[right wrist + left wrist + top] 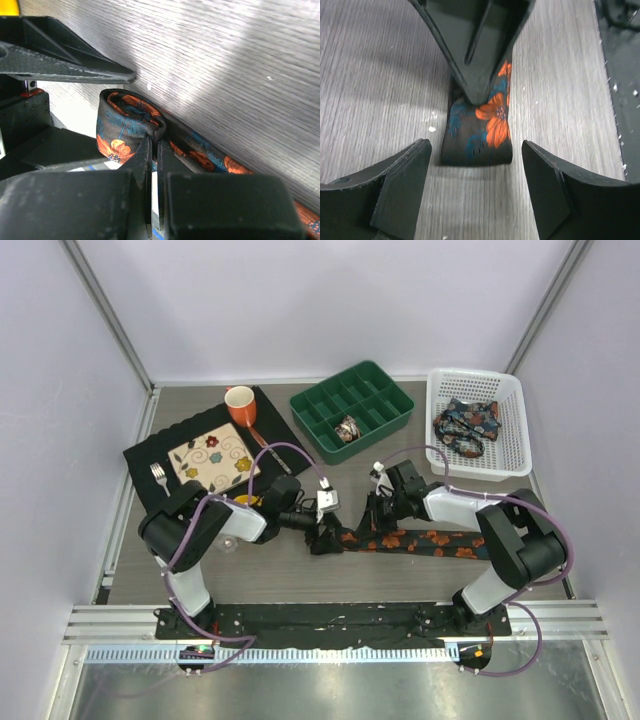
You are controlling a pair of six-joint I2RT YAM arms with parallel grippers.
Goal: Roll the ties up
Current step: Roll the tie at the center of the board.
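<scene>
A dark tie (425, 539) with orange flowers lies stretched along the near table. Its left end is coiled into a small roll (479, 134), which also shows in the right wrist view (121, 131). My right gripper (154, 146) is shut on the roll's fabric, pinching it from above (364, 532). My left gripper (476, 176) is open just short of the roll, not touching it, one finger on either side (322, 534). A rolled tie (348, 428) sits in a green tray compartment. More ties (466, 426) lie bundled in the white basket.
The green compartment tray (385, 400) stands at the back middle, the white basket (505, 405) at the back right. A black placemat (150, 455) at the back left carries a flowered plate (212, 460), a fork (158, 476) and an orange mug (240, 404).
</scene>
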